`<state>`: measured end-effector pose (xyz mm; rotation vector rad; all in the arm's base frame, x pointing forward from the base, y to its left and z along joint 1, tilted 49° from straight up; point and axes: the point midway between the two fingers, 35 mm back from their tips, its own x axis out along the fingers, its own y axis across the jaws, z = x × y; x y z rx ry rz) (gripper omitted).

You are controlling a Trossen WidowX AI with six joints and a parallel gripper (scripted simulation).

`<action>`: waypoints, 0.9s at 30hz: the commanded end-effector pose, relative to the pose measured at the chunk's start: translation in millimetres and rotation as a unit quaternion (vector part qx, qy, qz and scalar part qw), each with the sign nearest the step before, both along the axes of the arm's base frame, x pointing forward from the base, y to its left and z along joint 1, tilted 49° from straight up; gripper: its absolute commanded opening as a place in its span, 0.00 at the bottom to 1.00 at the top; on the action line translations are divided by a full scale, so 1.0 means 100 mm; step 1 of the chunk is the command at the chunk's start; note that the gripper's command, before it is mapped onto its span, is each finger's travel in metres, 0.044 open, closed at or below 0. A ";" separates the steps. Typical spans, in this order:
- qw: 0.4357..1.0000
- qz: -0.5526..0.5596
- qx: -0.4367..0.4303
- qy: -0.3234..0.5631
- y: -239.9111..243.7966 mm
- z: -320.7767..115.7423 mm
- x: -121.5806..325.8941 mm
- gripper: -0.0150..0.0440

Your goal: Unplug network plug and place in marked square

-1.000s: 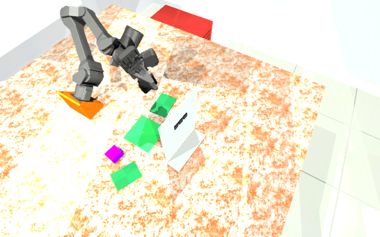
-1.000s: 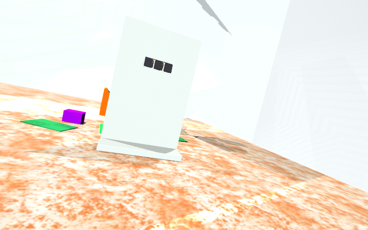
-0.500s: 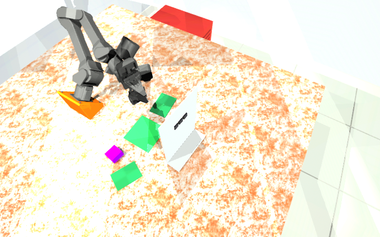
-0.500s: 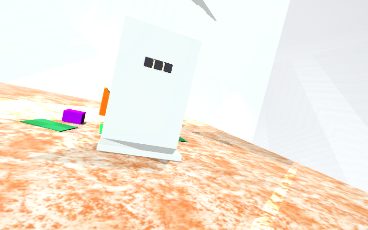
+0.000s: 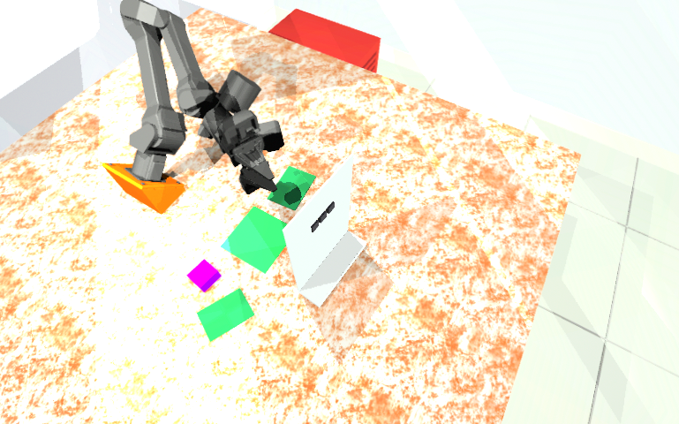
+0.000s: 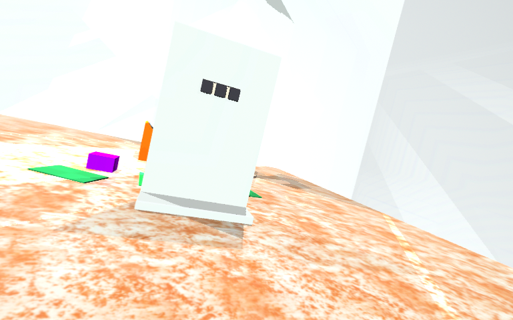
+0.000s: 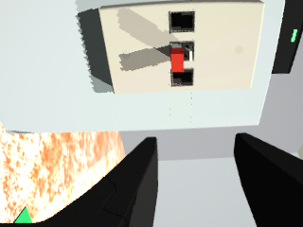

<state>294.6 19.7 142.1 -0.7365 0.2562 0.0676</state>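
Note:
A red plug [image 7: 177,61] sits at the middle of three sockets in the cream faceplate [image 7: 222,47] on the upright white panel [image 5: 305,257] [image 6: 207,139] [image 7: 47,71]. Its thin tab cannot be made out clearly. My gripper [image 5: 261,190] [image 7: 196,137] is partly open and empty, in front of the panel's socket side and clear of the plug. In the wrist view the plug is above the gap between the fingertips. Three green patches lie on the table: one [image 5: 256,238] in the middle, one [image 5: 225,314] [image 6: 68,173] nearest the camera, one [image 5: 300,178] beyond. I cannot tell which is the marked square.
A magenta block [image 5: 203,275] [image 6: 102,162] stands between the middle and near green patches. The orange arm base [image 5: 162,195] is left of them. A red box [image 5: 327,39] is at the table's far edge. A black object [image 7: 284,52] with a green light shows right of the panel.

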 end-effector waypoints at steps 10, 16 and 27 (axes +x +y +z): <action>1.000 -0.001 -0.002 -0.003 0.04 -0.03 0.28 0.52; 1.000 -0.001 -0.002 -0.003 0.04 -0.03 0.32 0.52; 1.000 -0.001 -0.002 -0.004 0.06 -0.02 0.44 0.52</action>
